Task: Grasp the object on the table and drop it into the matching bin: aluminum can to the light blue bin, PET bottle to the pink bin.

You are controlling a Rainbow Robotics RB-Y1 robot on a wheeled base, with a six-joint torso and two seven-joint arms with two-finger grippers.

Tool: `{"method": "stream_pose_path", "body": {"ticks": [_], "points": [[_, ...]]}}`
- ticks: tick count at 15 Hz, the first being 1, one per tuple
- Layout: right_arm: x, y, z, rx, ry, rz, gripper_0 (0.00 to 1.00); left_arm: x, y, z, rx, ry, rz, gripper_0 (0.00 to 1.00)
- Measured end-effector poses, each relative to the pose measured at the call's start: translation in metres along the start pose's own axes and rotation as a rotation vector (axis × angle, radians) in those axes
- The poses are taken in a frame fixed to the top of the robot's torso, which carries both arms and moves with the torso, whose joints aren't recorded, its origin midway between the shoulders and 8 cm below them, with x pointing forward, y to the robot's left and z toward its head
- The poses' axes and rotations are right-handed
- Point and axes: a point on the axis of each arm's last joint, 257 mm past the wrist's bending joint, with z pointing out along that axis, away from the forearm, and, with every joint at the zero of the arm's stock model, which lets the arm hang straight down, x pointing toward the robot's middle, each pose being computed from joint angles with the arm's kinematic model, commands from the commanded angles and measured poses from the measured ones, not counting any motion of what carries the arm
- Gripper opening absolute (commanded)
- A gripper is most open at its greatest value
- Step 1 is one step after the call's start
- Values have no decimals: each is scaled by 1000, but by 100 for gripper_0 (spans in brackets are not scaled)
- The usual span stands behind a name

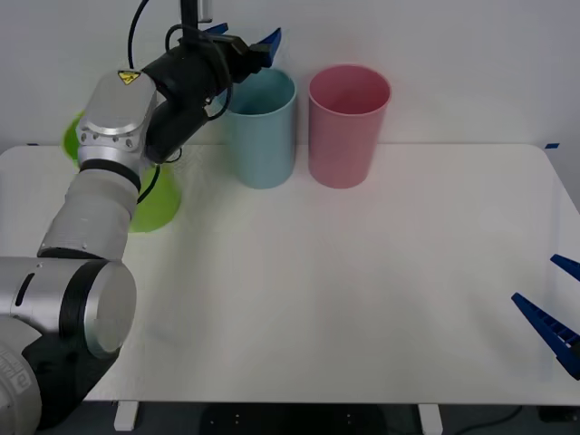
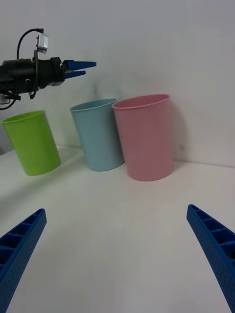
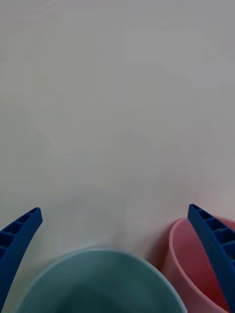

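Lime green bin partly hidden behind left arm; its rim half cut off in front view. White desk, rounded corners, plain white wall behind. Light blue bin & pink bin upright, side by side at desk's far edge, mouths up. Left gripper held above light blue bin's rim, jaws apart, nothing between them. Right gripper low at desk's right edge, jaws apart. Inside of blue bin too dim to make out contents.
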Motion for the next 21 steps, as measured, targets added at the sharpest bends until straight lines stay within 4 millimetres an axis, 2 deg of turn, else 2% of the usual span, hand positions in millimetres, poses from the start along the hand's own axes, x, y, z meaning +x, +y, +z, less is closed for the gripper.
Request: {"method": "stream_pose_path", "body": {"ticks": [5, 9, 15, 21], "points": [[0, 0, 0, 0, 0, 0, 100, 0, 19, -36, 70, -27, -22, 100], [0, 0, 0, 0, 0, 0, 100, 6, 21, -73, 88, -74, -44, 100], [0, 0, 0, 0, 0, 0, 100, 11, 31, -141, 74, -131, -42, 100], [0, 0, 0, 0, 0, 0, 100, 25, 34, -217, 80, -124, 18, 100]]}}
